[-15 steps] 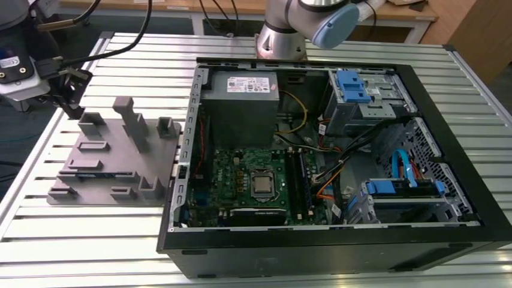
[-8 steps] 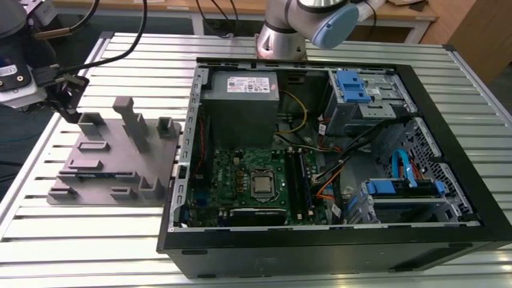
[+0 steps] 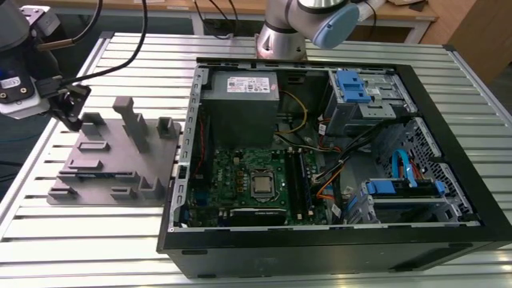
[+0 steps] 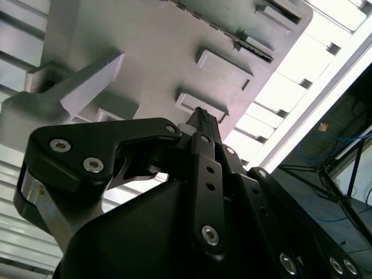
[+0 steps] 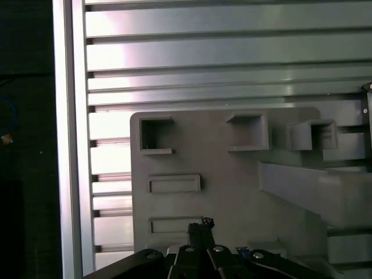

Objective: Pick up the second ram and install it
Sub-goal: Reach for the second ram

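**Tool closed over the plate, ram apart from it**

In the exterior view the tool [image 3: 72,123] hangs at the far left, over one end of the grey plate [image 3: 120,150] that lies on the slatted metal surface [image 3: 96,252]. In both wrist views its fingers [image 4: 201,118] [image 5: 200,228] sit pressed together with nothing between them, and their tips are well above the bare plate [image 5: 221,186], beside two shallow rectangular pads.

The ram [image 3: 100,175] stands on its long edge in a slot on the plate, away from the tool and past those pads, with low blocks beyond it. In the second wrist view it shows as a dark strip [image 4: 250,43] across the plate [image 4: 157,52], well apart from the fingertips. A tall post [image 3: 128,117] stands on the plate just beside the tool.

Further right of the tool, beyond the plate, the open case [image 3: 448,144] rests on the same surface. Inside it are the green board [image 3: 240,168], then a blue drive bracket [image 3: 352,87]. The arm's base [image 3: 280,39] stands behind the case.
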